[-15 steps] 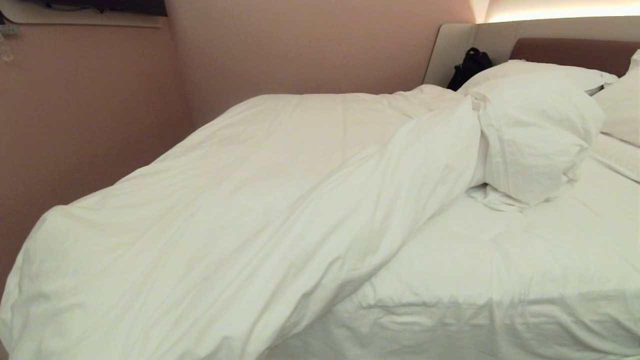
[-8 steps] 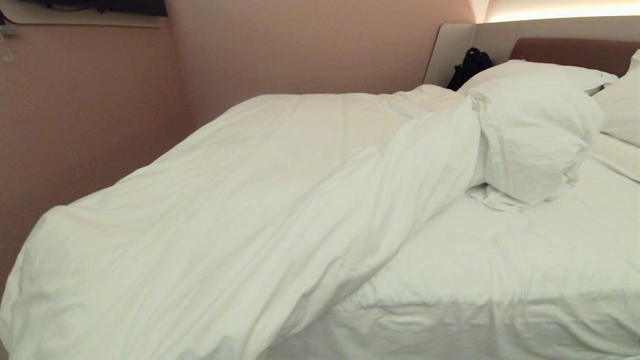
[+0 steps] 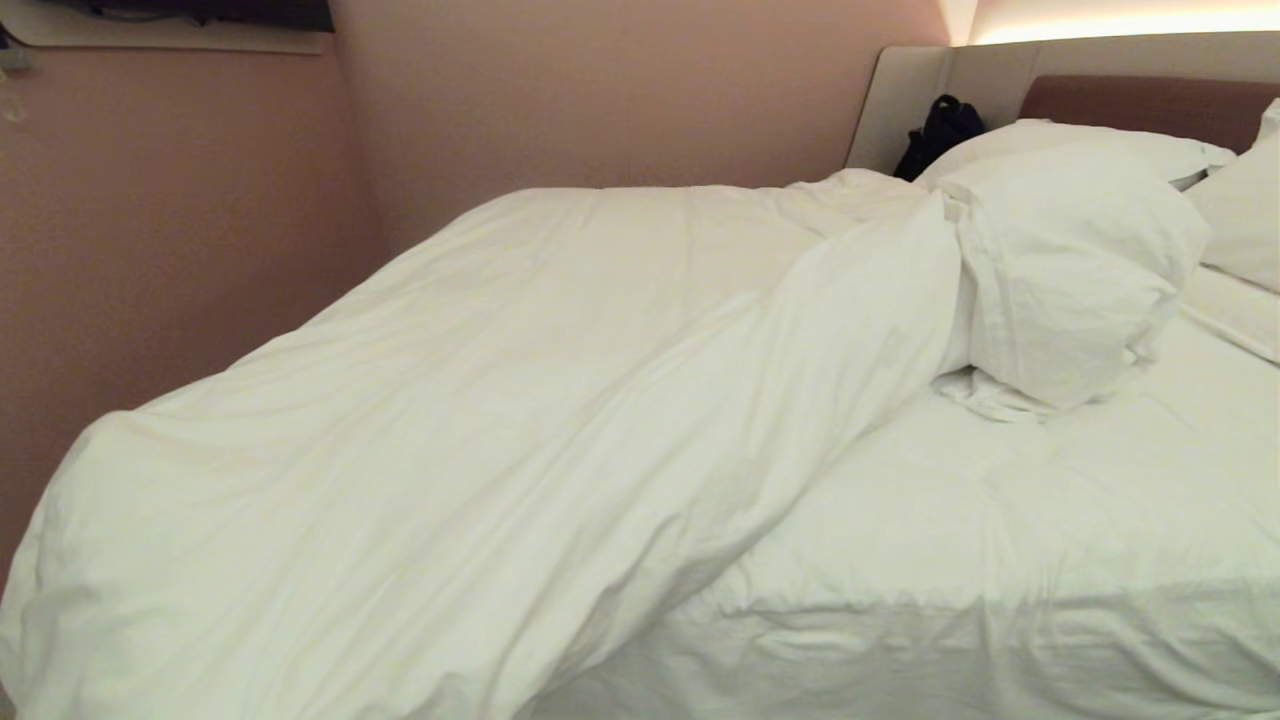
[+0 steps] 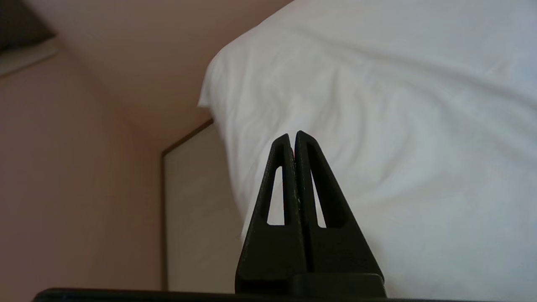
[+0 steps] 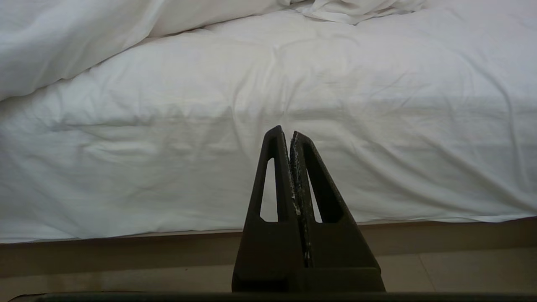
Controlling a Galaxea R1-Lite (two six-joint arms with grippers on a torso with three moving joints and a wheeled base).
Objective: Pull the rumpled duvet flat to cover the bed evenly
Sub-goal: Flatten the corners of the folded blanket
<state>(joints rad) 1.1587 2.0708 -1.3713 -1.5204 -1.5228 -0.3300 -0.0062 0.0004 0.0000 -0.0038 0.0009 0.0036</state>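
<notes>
The white duvet (image 3: 480,430) lies bunched toward the left side of the bed (image 3: 1000,560), running diagonally from the near left corner up to the pillows, with its upper end twisted. The right part of the mattress shows only the sheet. Neither arm appears in the head view. In the left wrist view my left gripper (image 4: 292,135) is shut and empty, pointing at the duvet (image 4: 377,105) where it hangs over the bed's corner, apart from it. My right gripper (image 5: 287,133) is shut and empty, parked low before the mattress side (image 5: 168,167).
White pillows (image 3: 1080,260) are heaped at the brown headboard (image 3: 1140,105), with a black bag (image 3: 940,130) beside them. A pink wall (image 3: 180,220) runs close along the bed's left side. The beige bed base (image 5: 126,251) and floor lie below the mattress.
None in the head view; the bed and duvet lie as they did.
</notes>
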